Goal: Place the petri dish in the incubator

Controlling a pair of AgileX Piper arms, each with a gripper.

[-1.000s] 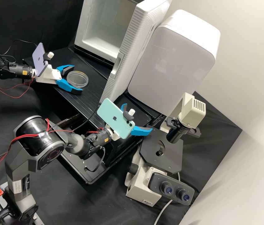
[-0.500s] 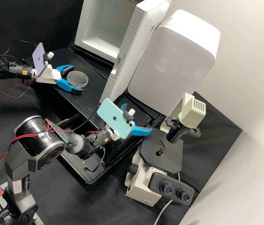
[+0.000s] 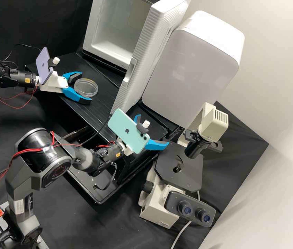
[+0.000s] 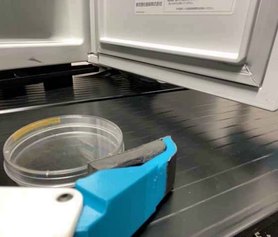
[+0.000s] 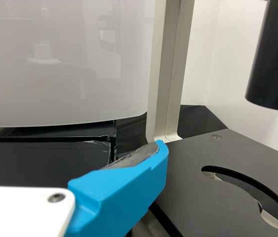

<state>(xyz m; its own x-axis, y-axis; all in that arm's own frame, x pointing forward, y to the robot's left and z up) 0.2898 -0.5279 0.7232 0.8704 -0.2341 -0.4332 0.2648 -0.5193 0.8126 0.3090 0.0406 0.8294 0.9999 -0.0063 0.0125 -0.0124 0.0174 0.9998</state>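
Black ribbed desk [image 3: 102,105]; left tool [image 3: 84,87] wide, straddling petri dish [image 4: 62,148] at incubator's [image 3: 117,33] 7 o'clock. Likely light, stiff, slick; pinch side wall gently.

Three cameras: one fixed overview, two low on the wrists.
The high view looks forward and down across the whole worktop [image 3: 99,112] from well back. The left wrist view sits low behind the left claw [image 4: 77,155], close to the petri dish [image 4: 55,143] and incubator door [image 4: 178,44]. The right wrist view faces the microscope stage [image 5: 227,173]. The high view covers both patches.
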